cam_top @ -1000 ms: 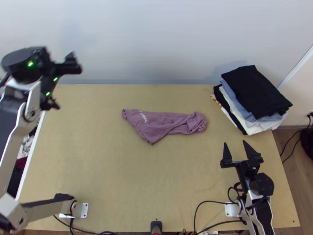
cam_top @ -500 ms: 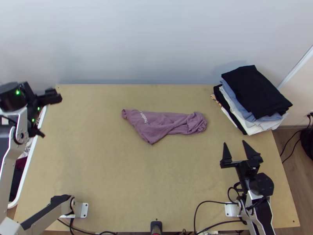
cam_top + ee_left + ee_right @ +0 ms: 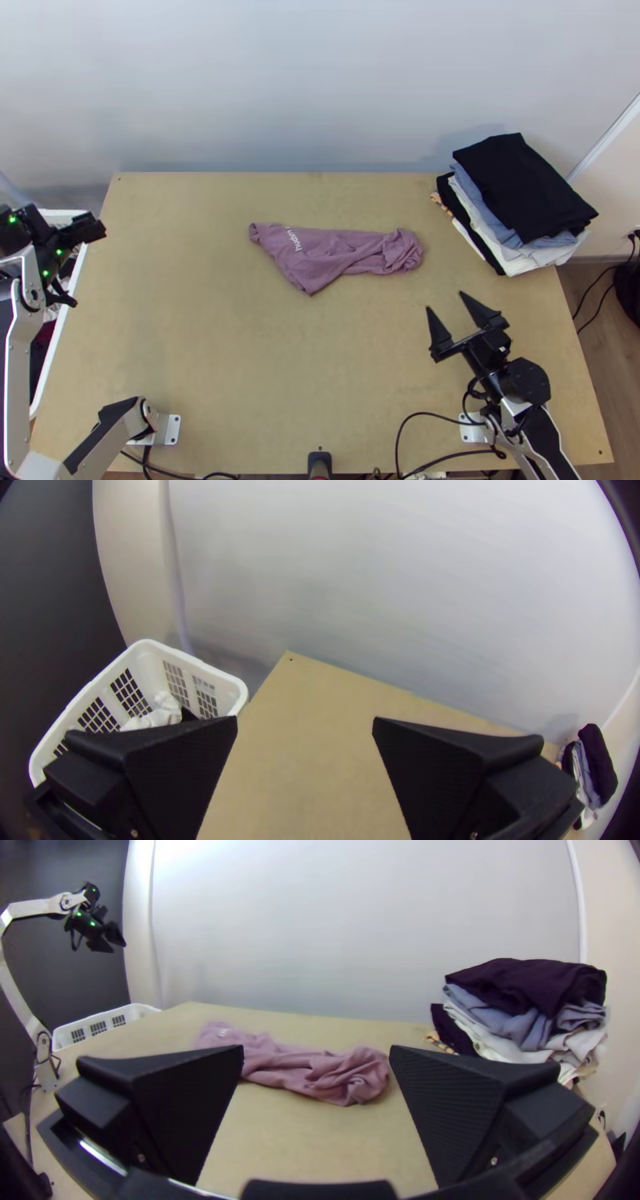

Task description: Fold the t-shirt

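One mauve t-shirt (image 3: 336, 254), bunched lengthwise, centre and toward the far side of the table (image 3: 240, 360); probably light, soft and limp, best taken by the near corner, where the cloth lies flatter. Two grippers, empty, fingers spread: left gripper (image 3: 90, 268) at the table's left edge, right gripper (image 3: 445, 301) near right. One white slatted basket (image 3: 200, 666), left of the table, holding a crumpled white garment (image 3: 160, 713).

The mauve t-shirt (image 3: 336, 254) lies bunched lengthwise on the table (image 3: 240, 360), one end crumpled, light lettering near the other.
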Tool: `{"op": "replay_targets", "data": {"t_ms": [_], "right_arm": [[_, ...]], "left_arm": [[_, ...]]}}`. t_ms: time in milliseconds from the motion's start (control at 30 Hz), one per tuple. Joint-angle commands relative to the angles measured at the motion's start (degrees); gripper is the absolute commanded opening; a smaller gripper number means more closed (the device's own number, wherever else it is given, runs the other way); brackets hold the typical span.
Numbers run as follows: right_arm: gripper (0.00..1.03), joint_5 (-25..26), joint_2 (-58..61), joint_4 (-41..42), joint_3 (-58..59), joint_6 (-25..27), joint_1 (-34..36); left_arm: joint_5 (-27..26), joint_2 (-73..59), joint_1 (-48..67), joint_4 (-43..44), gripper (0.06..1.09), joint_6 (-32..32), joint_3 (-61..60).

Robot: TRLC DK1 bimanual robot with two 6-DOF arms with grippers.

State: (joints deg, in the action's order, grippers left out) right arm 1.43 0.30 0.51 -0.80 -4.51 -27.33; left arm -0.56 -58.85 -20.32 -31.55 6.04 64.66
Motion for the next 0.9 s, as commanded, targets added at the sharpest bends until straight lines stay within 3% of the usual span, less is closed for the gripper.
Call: {"op": "replay_targets", "data": {"t_ms": [0,67,233,533,700,867], "right_arm": [[0.99,0.7,-0.6,-1.0,0.3,0.6,-1.2],[0.99,3.1,-0.5,-0.4,-0.5,2.3,0.0],[0.99,2.4,2.4,1.7,-6.4,12.9,0.7],[0.99,2.3,40.6,-6.5,-35.8,19.6,-12.1],[0.99,3.4,56.4,-13.4,-46.5,25.6,-22.1],[0.99,4.8,71.8,-17.4,-55.0,26.5,-28.2]], "left_arm": [[-4.6,0.1,-3.1,2.5,1.04,0.6,-3.0],[-6.6,0.1,-4.0,3.9,1.04,0.8,-4.5],[-8.8,0.7,-3.9,5.9,1.04,2.3,-7.3],[-10.0,2.4,1.2,9.5,1.04,6.9,-10.1],[-9.9,3.8,3.1,10.2,1.04,8.6,-12.0],[-9.9,5.9,3.1,10.4,1.04,9.2,-13.2]]}}
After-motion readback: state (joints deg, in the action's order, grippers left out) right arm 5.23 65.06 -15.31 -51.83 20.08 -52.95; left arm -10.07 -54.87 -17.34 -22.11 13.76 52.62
